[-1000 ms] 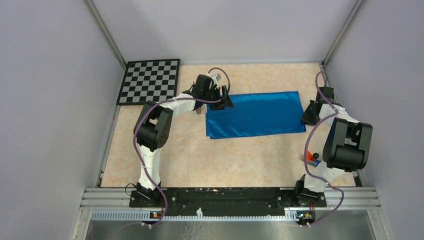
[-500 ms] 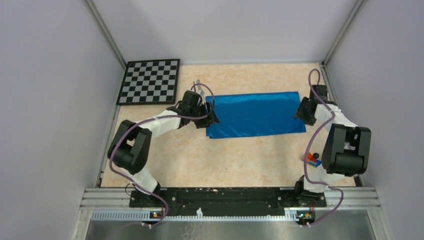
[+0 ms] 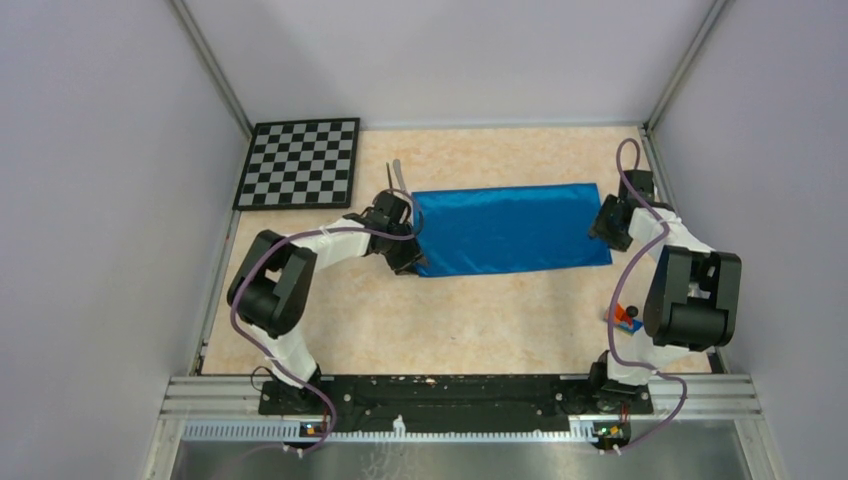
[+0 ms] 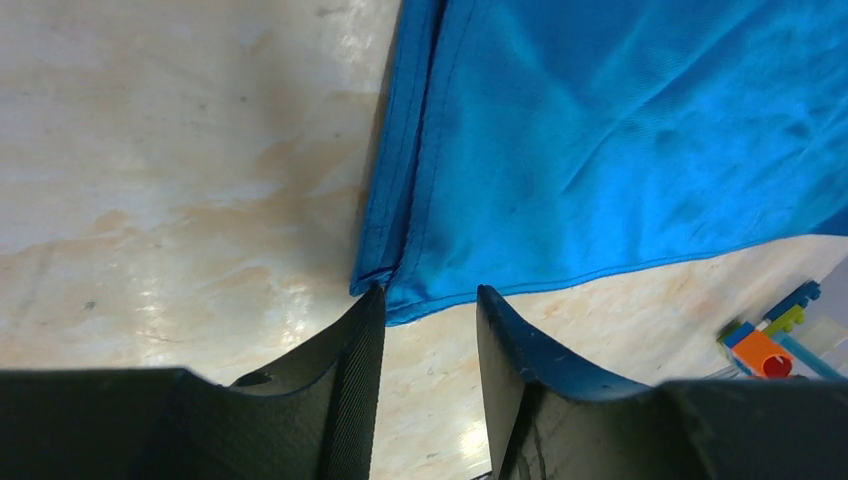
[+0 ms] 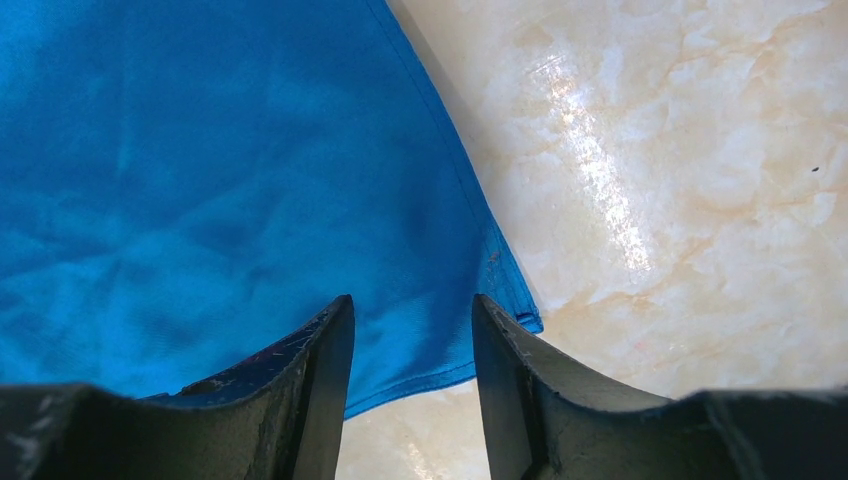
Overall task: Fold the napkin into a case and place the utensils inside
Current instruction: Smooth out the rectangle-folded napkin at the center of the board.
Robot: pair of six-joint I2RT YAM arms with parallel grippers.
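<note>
The bright blue napkin [image 3: 505,228] lies flat as a folded, layered rectangle in the middle of the table. My left gripper [image 3: 410,260] is low at its near left corner. In the left wrist view the jaws [image 4: 430,295] stand open, and the napkin [image 4: 620,140] corner lies just past the fingertips, ungripped. My right gripper [image 3: 607,224] sits at the napkin's right edge. Its jaws [image 5: 412,305] are open, with the napkin [image 5: 200,180] corner lying between and beyond the tips. A slim pale utensil [image 3: 397,172] lies off the far left corner; I see no fork.
A black-and-white checkerboard [image 3: 300,162] lies at the far left. Small coloured blocks [image 3: 627,318] sit beside the right arm, also seen as blocks [image 4: 765,345] in the left wrist view. Grey walls enclose the marbled table [image 3: 480,310].
My left gripper has moved from the napkin's far left corner down to its near left corner. The right gripper has stayed almost still at the right edge.
</note>
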